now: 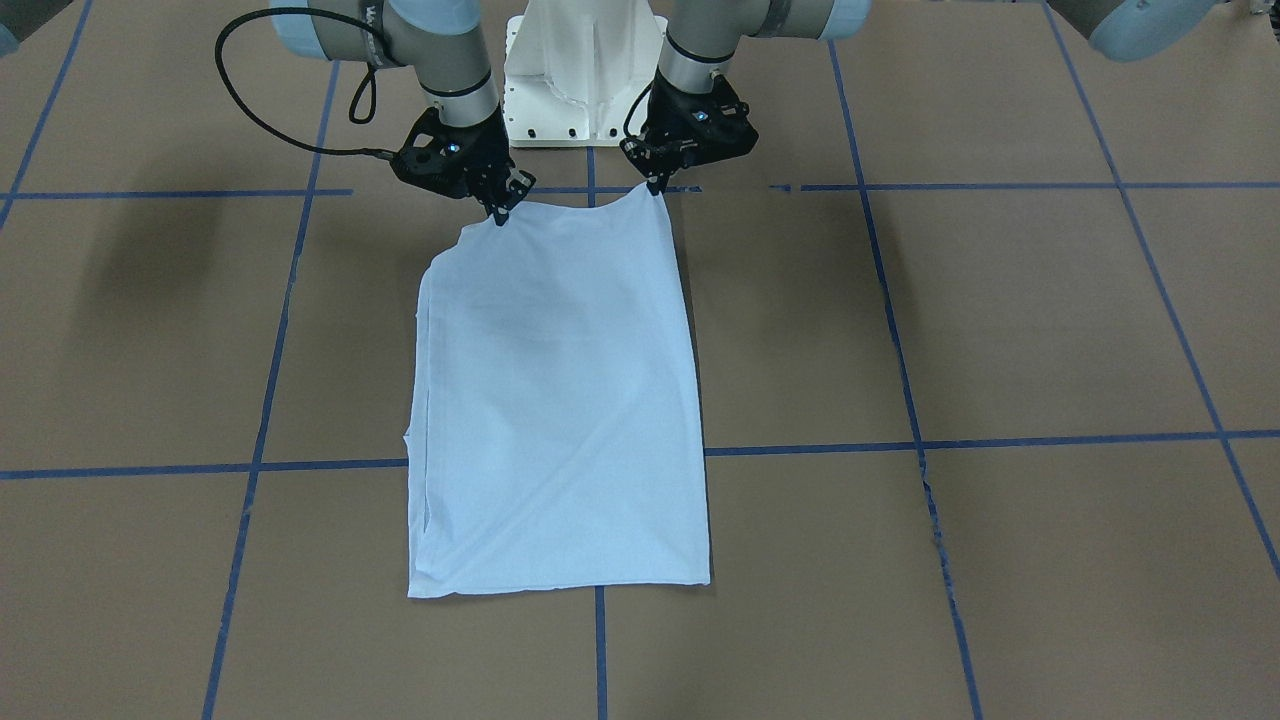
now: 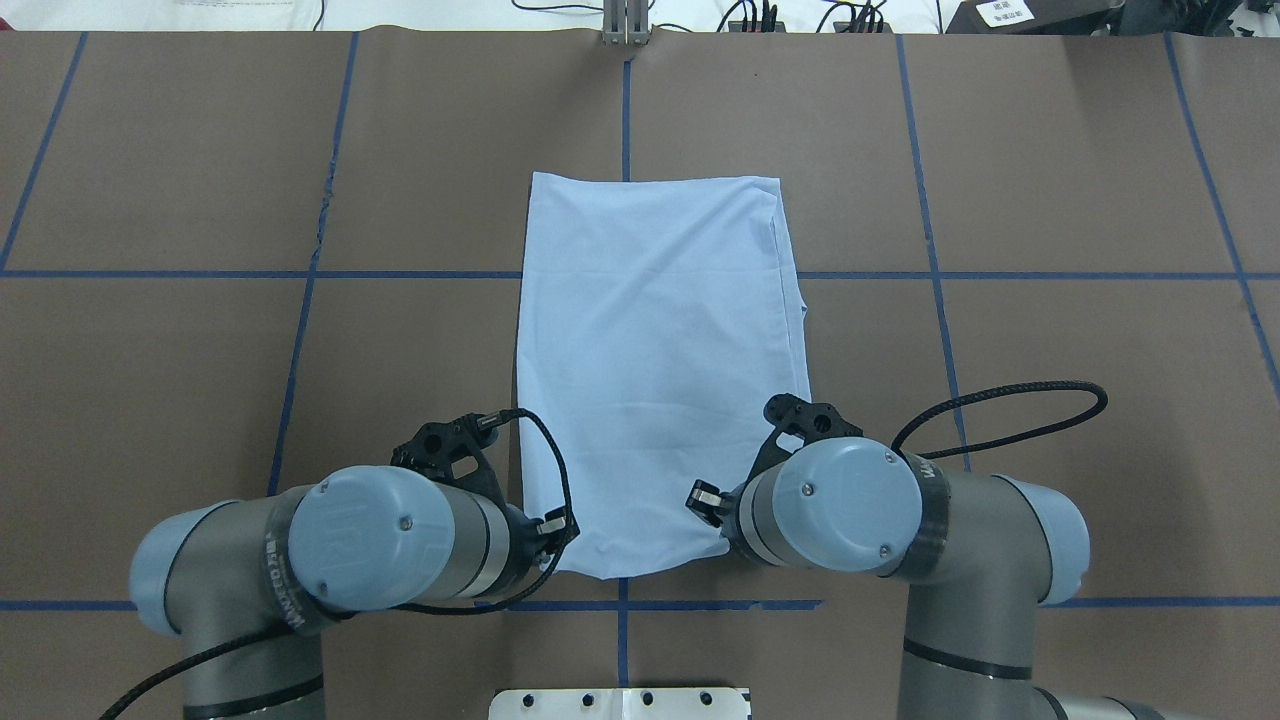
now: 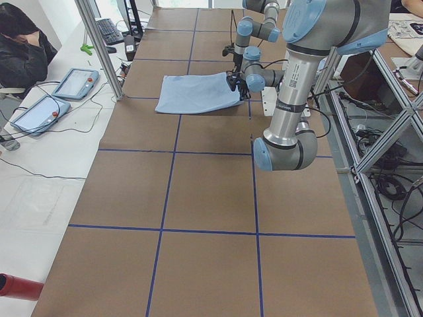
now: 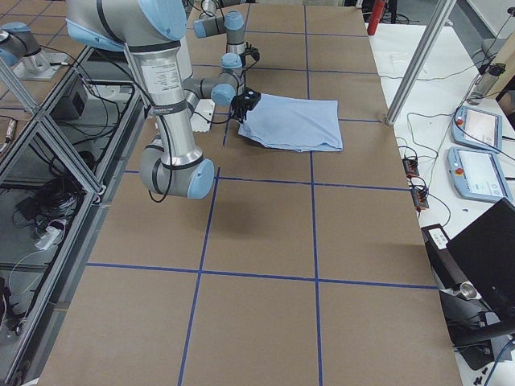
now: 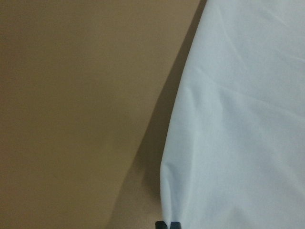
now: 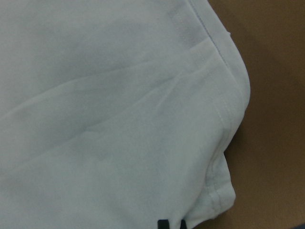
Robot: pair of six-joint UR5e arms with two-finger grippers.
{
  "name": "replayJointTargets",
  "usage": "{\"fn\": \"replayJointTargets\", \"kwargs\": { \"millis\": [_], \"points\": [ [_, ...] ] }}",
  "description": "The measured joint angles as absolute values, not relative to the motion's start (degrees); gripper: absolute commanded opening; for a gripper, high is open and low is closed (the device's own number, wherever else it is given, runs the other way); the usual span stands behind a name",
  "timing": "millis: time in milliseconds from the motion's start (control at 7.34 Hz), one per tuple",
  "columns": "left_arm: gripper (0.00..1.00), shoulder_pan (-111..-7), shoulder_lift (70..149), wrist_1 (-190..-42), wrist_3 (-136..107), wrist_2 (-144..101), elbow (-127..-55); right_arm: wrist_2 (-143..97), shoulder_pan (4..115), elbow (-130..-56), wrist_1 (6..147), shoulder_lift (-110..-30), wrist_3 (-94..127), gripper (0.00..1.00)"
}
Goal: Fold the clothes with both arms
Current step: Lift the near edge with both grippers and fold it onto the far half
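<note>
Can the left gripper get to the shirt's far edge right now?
Probably, but not freely: the left gripper is clamped on one near corner of the shirt, the right gripper on the other. Nothing lies on the shirt before its far edge, so it could carry its corner across.

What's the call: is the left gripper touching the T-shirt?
Touching. Front-facing view: the T-shirt corner rises to a peak pinched at the left gripper tips. The left wrist view shows cloth meeting them too.
</note>
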State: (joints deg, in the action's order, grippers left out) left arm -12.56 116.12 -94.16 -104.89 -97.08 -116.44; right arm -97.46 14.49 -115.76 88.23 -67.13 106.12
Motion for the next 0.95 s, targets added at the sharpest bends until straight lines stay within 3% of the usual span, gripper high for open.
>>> {"fn": "replayJointTargets", "kwargs": {
  "millis": [408,953],
  "points": [
    [0.0,-6.5,110.8,-87.2,-106.9,-97.0,-129.3,-100.8,10.8,-122.6,87.9,-69.5,106.0,0.0],
    [0.0,-12.9,114.5,-86.5,-103.8,-97.3,-125.1,-100.7,17.3,-116.3,83.1,-67.9,105.8,0.0]
  ]
}}
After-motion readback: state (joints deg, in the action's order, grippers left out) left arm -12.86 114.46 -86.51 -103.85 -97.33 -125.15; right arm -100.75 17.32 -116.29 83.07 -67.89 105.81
